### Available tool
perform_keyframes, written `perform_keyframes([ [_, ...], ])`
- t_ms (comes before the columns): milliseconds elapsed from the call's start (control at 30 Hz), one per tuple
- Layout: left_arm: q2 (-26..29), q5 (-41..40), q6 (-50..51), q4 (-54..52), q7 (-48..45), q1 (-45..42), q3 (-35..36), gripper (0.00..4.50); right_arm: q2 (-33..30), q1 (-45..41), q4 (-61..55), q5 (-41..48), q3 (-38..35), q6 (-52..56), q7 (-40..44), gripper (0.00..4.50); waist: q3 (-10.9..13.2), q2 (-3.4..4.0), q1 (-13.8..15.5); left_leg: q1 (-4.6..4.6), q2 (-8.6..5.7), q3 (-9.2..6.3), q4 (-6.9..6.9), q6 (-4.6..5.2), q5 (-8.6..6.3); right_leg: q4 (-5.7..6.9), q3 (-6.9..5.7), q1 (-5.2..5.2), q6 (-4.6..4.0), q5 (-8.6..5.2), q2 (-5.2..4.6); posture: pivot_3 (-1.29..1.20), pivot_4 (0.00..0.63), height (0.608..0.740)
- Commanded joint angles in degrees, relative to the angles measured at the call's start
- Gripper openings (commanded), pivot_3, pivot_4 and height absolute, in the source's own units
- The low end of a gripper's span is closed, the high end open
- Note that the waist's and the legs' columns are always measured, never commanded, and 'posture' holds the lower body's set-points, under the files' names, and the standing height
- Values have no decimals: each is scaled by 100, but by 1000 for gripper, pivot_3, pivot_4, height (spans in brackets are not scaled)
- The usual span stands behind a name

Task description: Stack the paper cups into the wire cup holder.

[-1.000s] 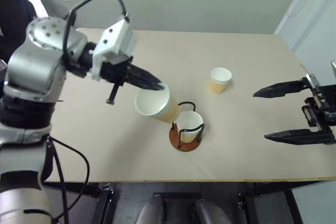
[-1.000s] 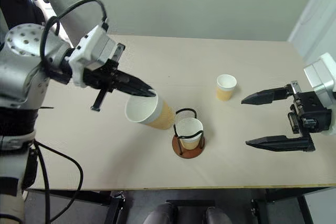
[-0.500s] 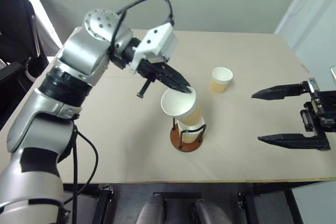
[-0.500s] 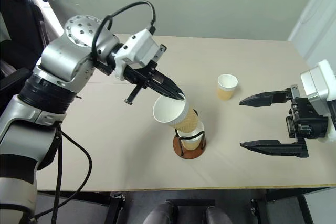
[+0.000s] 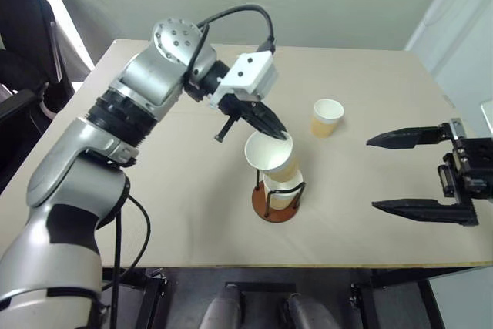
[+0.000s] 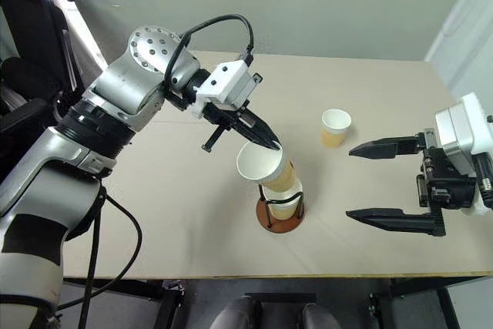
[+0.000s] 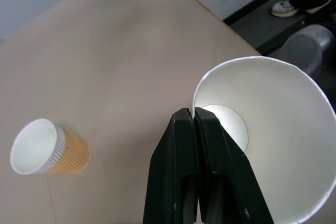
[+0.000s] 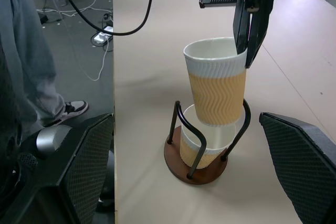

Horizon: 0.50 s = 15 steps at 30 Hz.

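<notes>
The left claw (image 6: 271, 144) is pinched tight on the rim of a paper cup (image 5: 271, 156), one finger inside the mouth and one outside, and holds it tilted just above the wire holder (image 5: 276, 198). The cup's base sits over the mouth of a second cup (image 8: 203, 141) that stands inside the holder's black loops, so the holder lies directly beneath the claw; whether the two cups touch I cannot tell. The holder's reddish-brown disc rests on the desk (image 5: 169, 198), near its front edge. A third cup (image 5: 326, 116) stands upright on the desk, apart from the left claw, on the side towards the right claw. The right claw (image 5: 412, 172) hangs wide open and empty, level over the desk's right end, its two black fingers pointing towards the holder, well apart from it. In the right wrist view a person's trouser leg and shoe (image 8: 71, 110) show on the floor beyond the desk.
</notes>
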Motion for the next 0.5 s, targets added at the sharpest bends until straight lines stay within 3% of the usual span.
perform_keyframes([
  [33,46,71,-138,-230,-220,-115,22,10,-93,14,-84,92,-241,-67,-56,4500,0,0,0,0,0,0,0,1,0,-1,0,0,1,0,0,0,150,740],
  [267,12,288,1,-477,-220,54,81,10,-84,-15,-50,43,-118,-171,-48,4500,0,0,0,1,-1,2,2,1,0,0,1,1,5,-2,0,0,150,740],
  [367,-17,352,43,-480,-220,83,97,580,-89,-68,-2,2,-18,-231,-45,4500,0,0,0,2,-1,2,7,1,0,4,1,1,6,-1,0,0,150,740],
  [500,-151,540,-47,-298,-220,88,213,1985,-95,-91,19,-8,38,-273,-45,4500,0,0,6,1,-1,2,14,3,-1,5,1,3,9,0,0,0,150,740],
])
